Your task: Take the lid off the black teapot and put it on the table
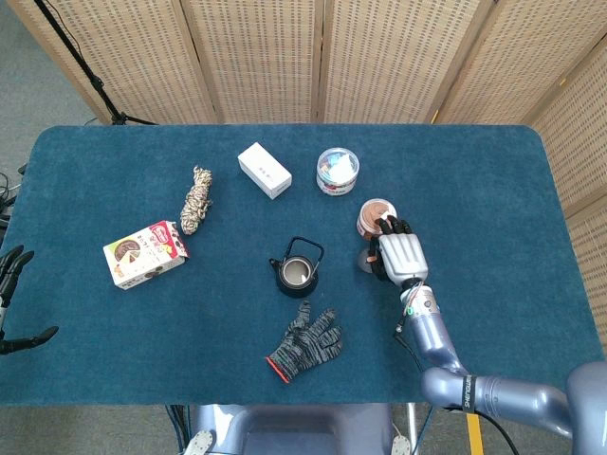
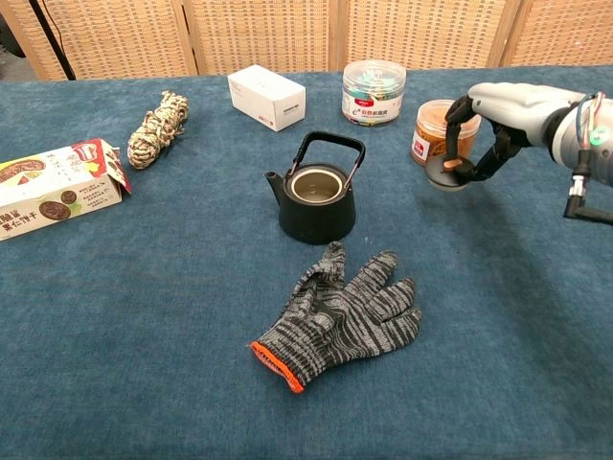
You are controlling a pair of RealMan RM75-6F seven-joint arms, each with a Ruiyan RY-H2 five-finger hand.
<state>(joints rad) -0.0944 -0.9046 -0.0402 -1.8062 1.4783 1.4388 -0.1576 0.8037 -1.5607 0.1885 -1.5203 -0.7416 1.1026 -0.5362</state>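
Chest view: right hand [image 2: 493,125] pinches lid [image 2: 449,173] (partly hidden by fingers), right of open teapot [image 2: 316,199]; left hand [image 1: 11,284] cropped, state indeterminable.

right hand [image 2: 498,120]: pale grey-white shell, black fingers [image 2: 450,113] | forearm [image 2: 584,134]: silver-blue metallic, coloured wires at wrist, black cable hanging | left hand [image 1: 11,275]: black fingers at frame edge

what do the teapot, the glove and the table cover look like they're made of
Teapot: matte black and thick-walled with a thin wire handle, probably cast iron. Glove: knitted yarn, grey and black streaks, orange cuff edge. Table cover: dark blue fabric with a fuzzy nap, like felt or short carpet.
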